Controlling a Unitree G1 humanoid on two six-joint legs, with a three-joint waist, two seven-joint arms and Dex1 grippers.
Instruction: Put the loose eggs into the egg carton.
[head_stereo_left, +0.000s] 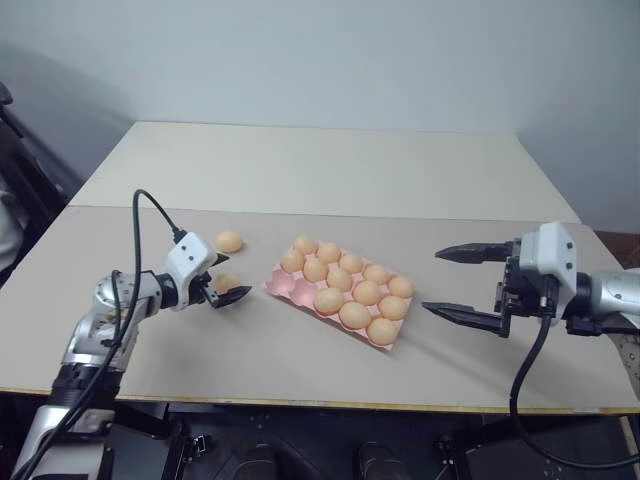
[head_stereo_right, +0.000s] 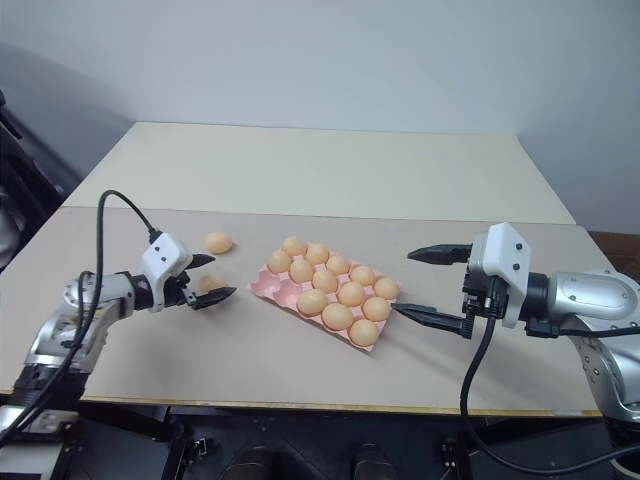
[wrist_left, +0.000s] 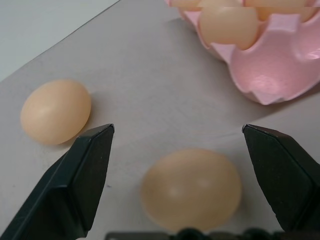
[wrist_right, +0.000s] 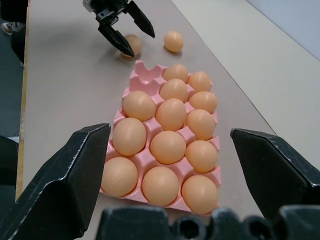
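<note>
Tray nearly full: egg carton (head_stereo_left: 340, 292) mid-table, two near-left cups empty. Left gripper (head_stereo_left: 222, 284) spread wide around nearest loose egg (wrist_left: 191, 187), not clamped; second egg (head_stereo_left: 230, 241) farther back. Right gripper (head_stereo_left: 462, 283) gaping, empty, right of carton.

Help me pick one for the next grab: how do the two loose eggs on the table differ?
The near egg lies between the open left tool's fingers; the far egg lies outside them. The near egg lies closer to the egg carton's empty corner cup. Both are tan-orange, smooth and rest on the table.
</note>
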